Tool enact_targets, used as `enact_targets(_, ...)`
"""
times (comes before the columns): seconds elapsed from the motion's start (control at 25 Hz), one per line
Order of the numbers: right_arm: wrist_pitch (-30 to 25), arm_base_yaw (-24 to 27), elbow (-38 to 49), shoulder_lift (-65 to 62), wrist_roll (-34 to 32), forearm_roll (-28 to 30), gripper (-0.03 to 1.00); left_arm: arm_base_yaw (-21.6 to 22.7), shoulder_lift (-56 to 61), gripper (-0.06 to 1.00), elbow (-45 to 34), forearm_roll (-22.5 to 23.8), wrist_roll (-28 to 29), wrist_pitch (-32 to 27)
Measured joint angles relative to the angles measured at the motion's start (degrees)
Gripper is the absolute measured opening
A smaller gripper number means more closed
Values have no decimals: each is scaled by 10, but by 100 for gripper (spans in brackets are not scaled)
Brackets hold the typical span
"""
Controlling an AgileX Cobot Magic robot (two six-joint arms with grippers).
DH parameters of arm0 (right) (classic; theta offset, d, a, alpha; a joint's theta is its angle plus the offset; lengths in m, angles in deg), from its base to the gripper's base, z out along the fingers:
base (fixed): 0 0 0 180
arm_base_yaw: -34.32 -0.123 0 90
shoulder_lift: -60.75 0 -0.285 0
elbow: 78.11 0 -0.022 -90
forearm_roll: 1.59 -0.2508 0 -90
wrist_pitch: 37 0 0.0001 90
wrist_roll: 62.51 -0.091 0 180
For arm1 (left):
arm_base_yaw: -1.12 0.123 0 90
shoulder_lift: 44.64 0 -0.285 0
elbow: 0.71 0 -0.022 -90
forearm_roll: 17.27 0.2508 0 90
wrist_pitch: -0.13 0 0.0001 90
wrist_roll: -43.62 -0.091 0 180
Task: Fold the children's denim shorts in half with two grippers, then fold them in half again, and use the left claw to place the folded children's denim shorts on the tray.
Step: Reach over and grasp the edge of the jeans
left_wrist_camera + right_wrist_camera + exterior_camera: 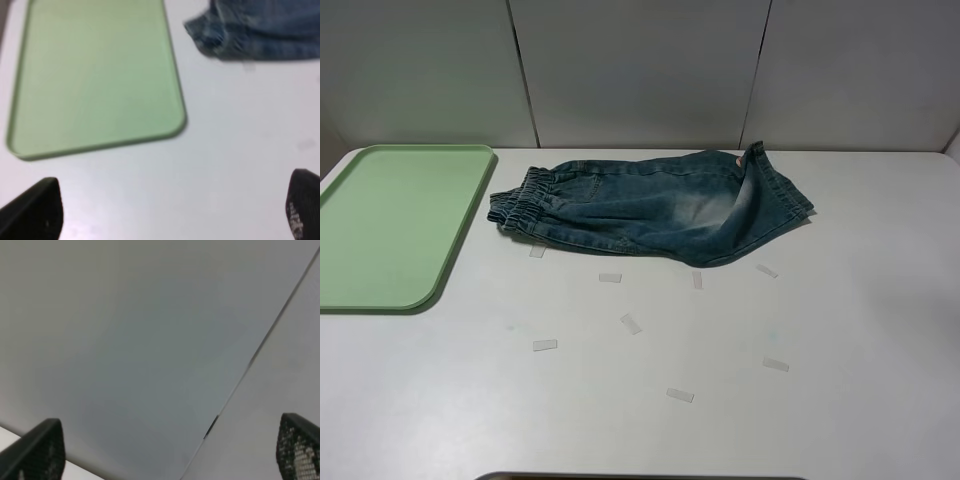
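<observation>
The children's denim shorts (650, 205) lie folded along their length near the back of the white table, gathered waistband toward the tray, leg hems on the right. The pale green tray (390, 220) sits at the left with nothing on it. No arm shows in the exterior high view. The left wrist view looks down on the tray (95, 75) and a corner of the shorts (255, 30); my left gripper (172, 212) is open over bare table, holding nothing. My right gripper (170, 450) is open too, facing the grey wall panels, away from the shorts.
Several small pale tape strips (631, 323) are stuck on the table in front of the shorts. Grey wall panels (640, 70) stand behind the table. A dark edge (640, 476) shows at the table's front.
</observation>
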Motion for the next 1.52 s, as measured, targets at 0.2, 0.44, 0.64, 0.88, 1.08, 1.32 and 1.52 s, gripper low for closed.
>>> enact_targets(0.2,0,0,0,0,0,0,64,0,10,88,-33,-49,-27,19)
enact_targets(0.44,-4,0,0,0,0,-4,64,0,60,87,-64,-64,-34,56)
enact_targets(0.64,-5,0,0,0,0,-9,64,0,81,84,-75,-64,-47,62)
enact_targets(0.88,-13,0,0,0,0,-17,64,0,81,82,-83,-64,-61,67)
enact_targets(1.08,-16,0,0,0,0,-22,64,0,81,82,-98,-64,-64,38)
enact_targets(1.32,-24,0,0,0,0,-44,64,0,81,82,-99,-64,-64,35)
enact_targets(1.52,-58,0,0,0,3,-81,64,0,81,82,-99,-64,-64,35)
